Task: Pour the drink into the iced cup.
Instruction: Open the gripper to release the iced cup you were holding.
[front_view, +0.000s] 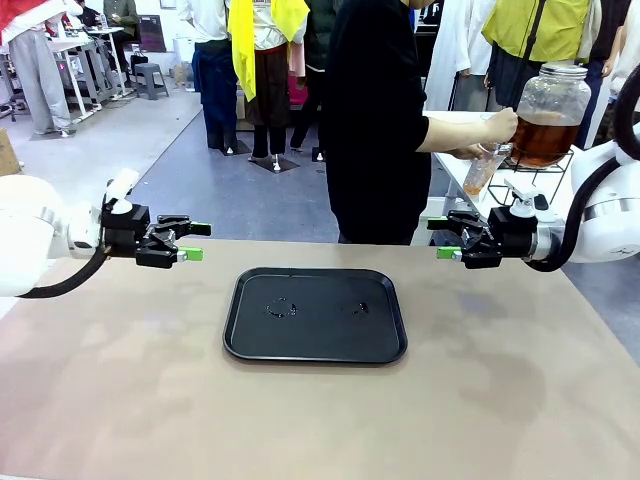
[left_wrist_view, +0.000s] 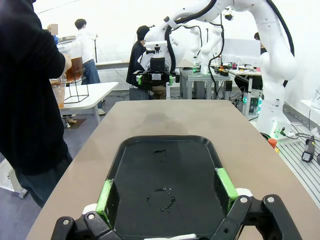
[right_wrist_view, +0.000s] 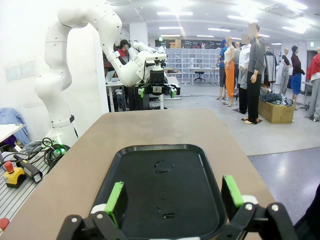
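Observation:
A person in black stands at the far side, holding a clear cup (front_view: 480, 172) under the spigot of a big glass jar (front_view: 551, 95). The amber drink (front_view: 543, 142) fills the jar's lower part, and some amber liquid shows in the cup. Jar (left_wrist_view: 75, 62) and cup (left_wrist_view: 59, 95) also appear at the left of the left wrist view. My left gripper (front_view: 195, 242) hovers open over the table's left side, with nothing between its fingers. My right gripper (front_view: 442, 240) hovers open on the right side, facing it. Green pads (left_wrist_view: 105, 195) frame the tray in the left wrist view.
A black tray (front_view: 240, 340) lies in the middle of the brown table (front_view: 120, 400), with faint wet rings on it. The jar stands on a wire stand on a white side table (front_view: 455, 165) behind the right arm. People stand farther back.

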